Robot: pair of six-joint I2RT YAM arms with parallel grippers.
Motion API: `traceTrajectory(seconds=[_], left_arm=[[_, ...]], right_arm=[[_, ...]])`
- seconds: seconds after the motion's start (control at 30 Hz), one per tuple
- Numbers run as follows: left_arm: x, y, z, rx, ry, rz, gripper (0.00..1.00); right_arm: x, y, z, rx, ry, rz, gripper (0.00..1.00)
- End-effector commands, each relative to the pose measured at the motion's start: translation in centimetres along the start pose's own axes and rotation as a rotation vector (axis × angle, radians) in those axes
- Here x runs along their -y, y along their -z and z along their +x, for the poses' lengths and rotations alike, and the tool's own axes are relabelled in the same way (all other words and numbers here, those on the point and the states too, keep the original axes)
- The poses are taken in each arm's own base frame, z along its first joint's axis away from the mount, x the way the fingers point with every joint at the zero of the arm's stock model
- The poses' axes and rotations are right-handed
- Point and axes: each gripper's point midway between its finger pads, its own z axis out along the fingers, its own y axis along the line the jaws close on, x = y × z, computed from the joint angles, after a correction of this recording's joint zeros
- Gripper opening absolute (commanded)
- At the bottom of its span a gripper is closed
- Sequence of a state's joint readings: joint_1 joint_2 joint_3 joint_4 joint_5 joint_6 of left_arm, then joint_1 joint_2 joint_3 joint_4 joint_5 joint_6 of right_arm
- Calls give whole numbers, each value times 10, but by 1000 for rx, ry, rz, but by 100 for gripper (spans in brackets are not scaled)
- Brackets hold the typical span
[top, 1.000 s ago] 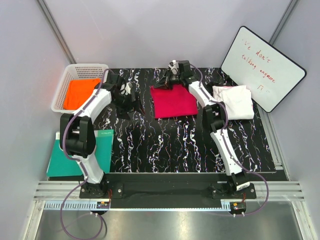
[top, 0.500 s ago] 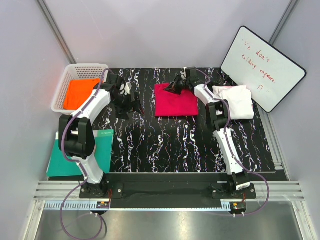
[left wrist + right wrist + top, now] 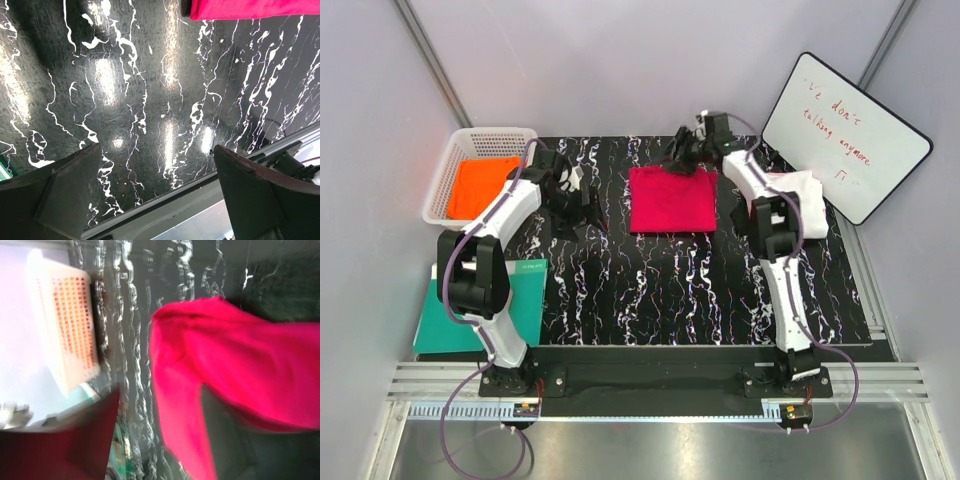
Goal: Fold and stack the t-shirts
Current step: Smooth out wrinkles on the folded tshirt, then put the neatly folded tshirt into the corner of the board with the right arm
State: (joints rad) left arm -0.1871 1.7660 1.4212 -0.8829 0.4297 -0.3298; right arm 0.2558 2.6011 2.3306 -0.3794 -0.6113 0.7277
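Observation:
The crimson-pink t-shirt [image 3: 670,200] lies folded in a flat rectangle on the black marbled mat [image 3: 650,290]. My right gripper [image 3: 688,150] hovers at the shirt's far edge, jaws apart. In the blurred right wrist view the pink cloth [image 3: 240,370] spreads below my right gripper [image 3: 160,440], with nothing pinched. The white t-shirt [image 3: 804,200] lies at the right, partly behind the right arm. The orange t-shirt [image 3: 480,185] sits in the basket [image 3: 455,150]. My left gripper [image 3: 575,200] is open left of the pink t-shirt. The left wrist view shows the left gripper [image 3: 160,200] over bare mat and the pink edge [image 3: 250,7].
A teal-green board [image 3: 470,315] lies at the mat's near left. A whiteboard with red writing [image 3: 845,135] leans at the back right. The white basket [image 3: 70,335] also shows in the right wrist view. Grey walls close in the table.
My right gripper moved right along the far edge, squaring the pink t-shirt, then opened and drew back a little. The left arm stayed put.

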Motion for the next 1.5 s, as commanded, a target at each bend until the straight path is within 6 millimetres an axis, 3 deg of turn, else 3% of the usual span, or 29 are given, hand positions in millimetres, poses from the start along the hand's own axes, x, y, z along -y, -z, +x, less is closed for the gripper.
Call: traceTrajectory(seconds=[0.0,0.03,0.07,0.1,0.13,0.17,0.2,0.23,0.27,0.3,0.4,0.57,0.87,0.93,1.1,1.33,1.47], left_arm=[[6,5,0,34,-45,33,99],[8,4,2,29,-47,42,99],[8,2,3,23,-47,47,99],[8,0,3,23,-51,51,99],[10,-2,5,16,-54,60,99],[11,-3,7,11,-57,64,99],[11,-4,7,9,-60,67,99],[12,-6,8,5,-63,70,99],[12,-7,9,1,-63,71,99],[12,-7,9,4,-67,75,99],[12,-9,10,2,-74,80,99],[11,-9,13,-1,-85,82,99],[9,-7,19,-1,-93,75,99],[9,-6,20,-2,-94,74,99],[7,-6,22,-2,-90,70,99],[10,0,21,14,-96,76,99],[11,0,22,12,-94,80,99]], right_arm=[[-81,124,-56,235,267,50,87],[-58,126,-42,194,239,105,99],[-61,146,-44,213,264,113,100],[-52,153,-39,205,248,142,100],[-28,152,-24,165,215,184,100],[-30,164,-22,178,221,196,100],[-17,170,-19,181,206,231,100],[5,169,-4,146,177,276,100],[11,174,-1,152,175,303,100],[29,173,12,119,150,339,100],[54,169,29,73,119,384,99],[84,155,42,26,77,440,97],[115,129,44,-23,46,472,97],[114,124,40,-21,45,461,97],[137,102,44,-64,-7,475,90],[135,74,75,-156,17,452,72],[126,57,97,-226,33,430,41]])
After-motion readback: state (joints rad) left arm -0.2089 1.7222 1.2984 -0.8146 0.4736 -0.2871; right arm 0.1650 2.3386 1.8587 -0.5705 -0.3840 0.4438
